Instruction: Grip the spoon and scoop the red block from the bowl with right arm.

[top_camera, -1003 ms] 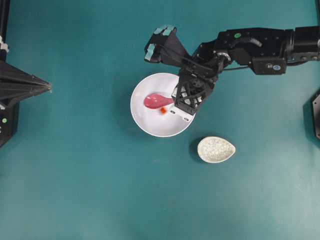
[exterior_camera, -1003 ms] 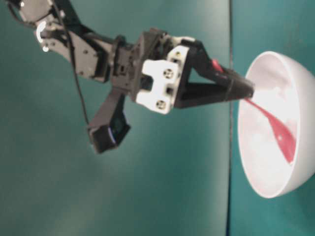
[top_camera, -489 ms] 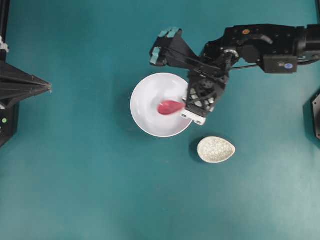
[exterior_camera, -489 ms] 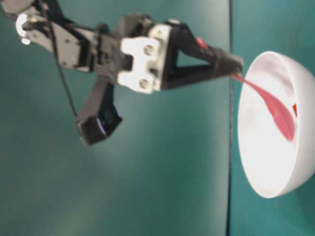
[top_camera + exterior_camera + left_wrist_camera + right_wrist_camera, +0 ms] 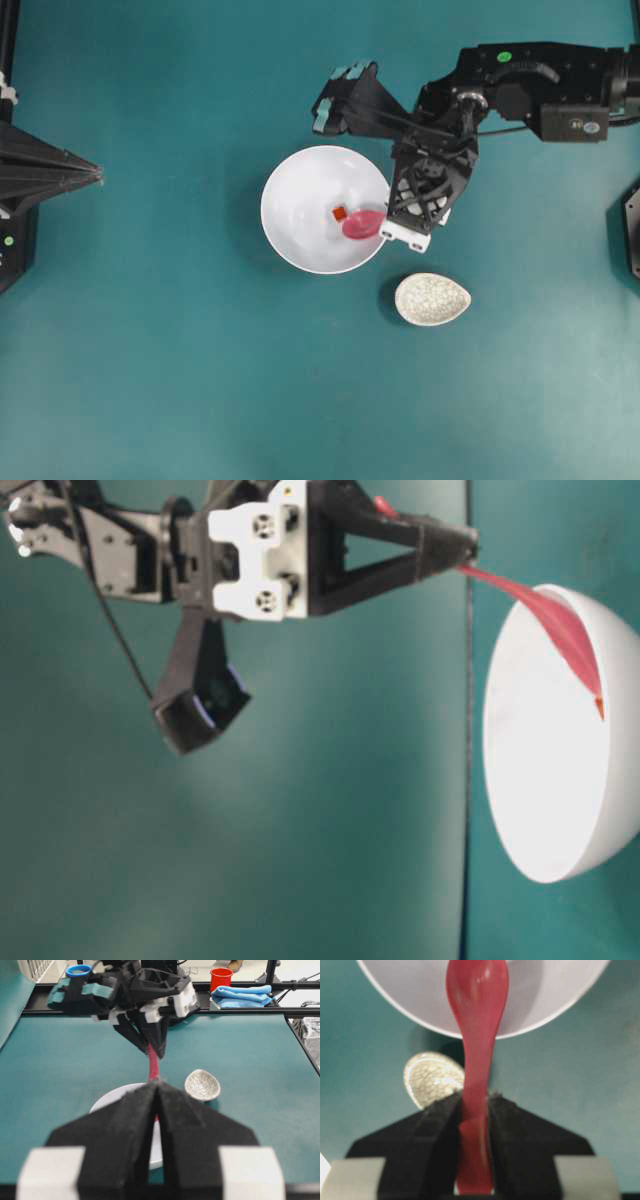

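Note:
The white bowl (image 5: 300, 205) stands mid-table. My right gripper (image 5: 393, 217) hangs over its right rim, shut on the handle of the pink spoon (image 5: 362, 224), whose scoop lies inside the bowl near that rim. The red block (image 5: 340, 213) rests on the bowl's floor just left of the scoop, outside it. In the right wrist view the spoon (image 5: 476, 1020) runs straight out from between the fingers (image 5: 440, 1125) and its scoop looks empty. The table-level view shows the block (image 5: 598, 708) just past the spoon's tip (image 5: 560, 630). My left gripper (image 5: 98, 177) is parked shut at the left edge.
A small speckled beige dish (image 5: 432, 298) sits on the teal table just right of and below the bowl, close under the right gripper. In the left wrist view a red cup (image 5: 221, 978) and a blue cloth (image 5: 241, 995) lie beyond the far table edge.
The right gripper has drawn the spoon rightwards across the bowl to its right rim and lifted a little. The block, hidden half a second ago, now shows left of the scoop.

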Controlling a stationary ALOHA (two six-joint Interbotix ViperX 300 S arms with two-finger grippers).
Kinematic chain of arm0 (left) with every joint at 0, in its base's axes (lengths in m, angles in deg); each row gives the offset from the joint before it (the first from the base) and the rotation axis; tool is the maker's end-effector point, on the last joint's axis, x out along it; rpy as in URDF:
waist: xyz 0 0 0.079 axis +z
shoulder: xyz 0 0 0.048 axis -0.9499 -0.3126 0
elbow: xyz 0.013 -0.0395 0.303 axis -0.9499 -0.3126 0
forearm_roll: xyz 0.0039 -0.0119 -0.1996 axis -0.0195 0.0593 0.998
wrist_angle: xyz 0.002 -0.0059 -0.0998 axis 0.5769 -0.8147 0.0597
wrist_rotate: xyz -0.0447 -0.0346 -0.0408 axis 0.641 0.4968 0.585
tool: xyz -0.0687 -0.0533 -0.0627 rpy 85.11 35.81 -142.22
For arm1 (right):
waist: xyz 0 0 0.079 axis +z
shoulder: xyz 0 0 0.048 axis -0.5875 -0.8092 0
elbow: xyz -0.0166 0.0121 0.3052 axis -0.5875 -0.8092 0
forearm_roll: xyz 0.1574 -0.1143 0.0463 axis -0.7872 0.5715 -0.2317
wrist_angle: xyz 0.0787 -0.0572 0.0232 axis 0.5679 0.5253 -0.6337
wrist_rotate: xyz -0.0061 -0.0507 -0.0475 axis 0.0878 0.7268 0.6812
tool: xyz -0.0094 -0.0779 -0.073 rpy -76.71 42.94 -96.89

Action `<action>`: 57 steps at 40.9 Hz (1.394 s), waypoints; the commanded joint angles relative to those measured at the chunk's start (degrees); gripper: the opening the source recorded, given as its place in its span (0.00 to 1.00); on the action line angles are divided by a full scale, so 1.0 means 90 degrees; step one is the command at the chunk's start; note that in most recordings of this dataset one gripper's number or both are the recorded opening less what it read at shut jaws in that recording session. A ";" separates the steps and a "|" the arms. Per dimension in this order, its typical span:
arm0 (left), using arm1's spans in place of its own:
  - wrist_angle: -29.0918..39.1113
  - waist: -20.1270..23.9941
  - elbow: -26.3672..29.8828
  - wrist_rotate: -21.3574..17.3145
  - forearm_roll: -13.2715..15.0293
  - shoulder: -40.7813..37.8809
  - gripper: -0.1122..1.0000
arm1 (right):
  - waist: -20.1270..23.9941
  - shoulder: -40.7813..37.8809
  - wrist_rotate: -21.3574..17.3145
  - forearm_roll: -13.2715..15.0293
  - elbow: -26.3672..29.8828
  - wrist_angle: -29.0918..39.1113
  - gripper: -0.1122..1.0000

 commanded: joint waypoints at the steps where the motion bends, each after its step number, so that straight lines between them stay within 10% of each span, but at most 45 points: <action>1: -0.0039 0.0000 0.0205 0.0010 -0.0029 -0.0020 0.10 | -0.0059 0.0146 0.0000 0.0039 0.0166 0.0010 0.29; 57: -0.0029 0.0000 0.0195 0.0000 -0.0029 -0.0020 0.10 | 0.0049 -0.0840 0.0107 0.0029 0.0957 -0.0186 0.29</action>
